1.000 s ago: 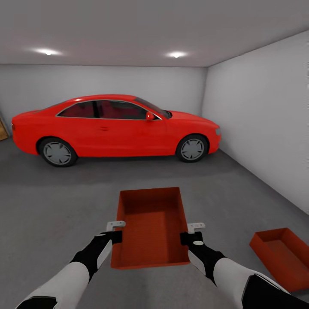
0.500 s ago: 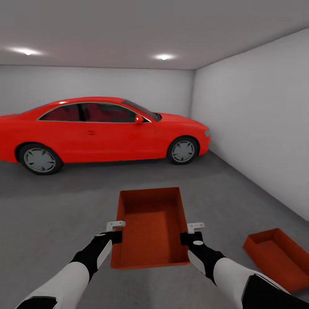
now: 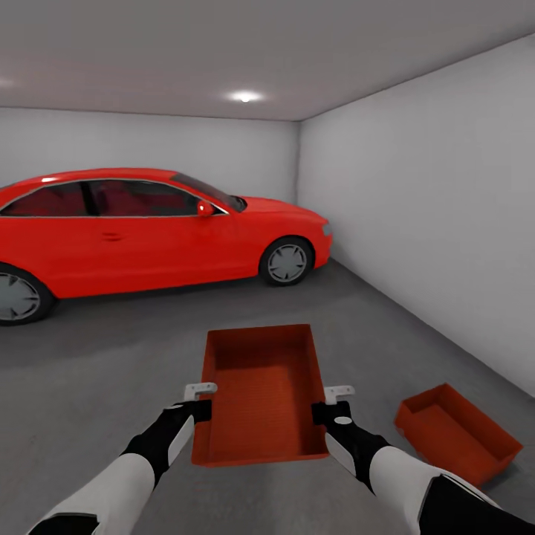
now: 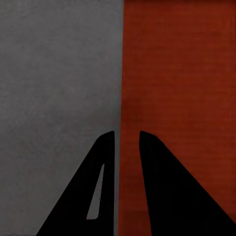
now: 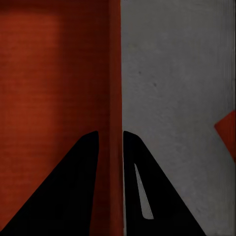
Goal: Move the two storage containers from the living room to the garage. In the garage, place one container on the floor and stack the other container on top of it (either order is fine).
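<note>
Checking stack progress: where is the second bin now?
In the head view, the second bin sits on the floor at lower right, near the side wall.

The view has swung right, bringing the floor container [image 3: 455, 442] nearer centre.

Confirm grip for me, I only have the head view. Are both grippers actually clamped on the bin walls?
Observer: Left wrist view shows the left gripper with one finger on each side of the held container's thin wall, so it's pinched.
Operator: Right side too?
Observer: Same. The right gripper straddles the opposite wall, inner finger over the ribbed bin bottom.
Operator: Anything under the bin?
Observer: Both wrist views show bare grey concrete floor beside the wall. A corner of the second container shows at the frame edge in the right wrist view.
</note>
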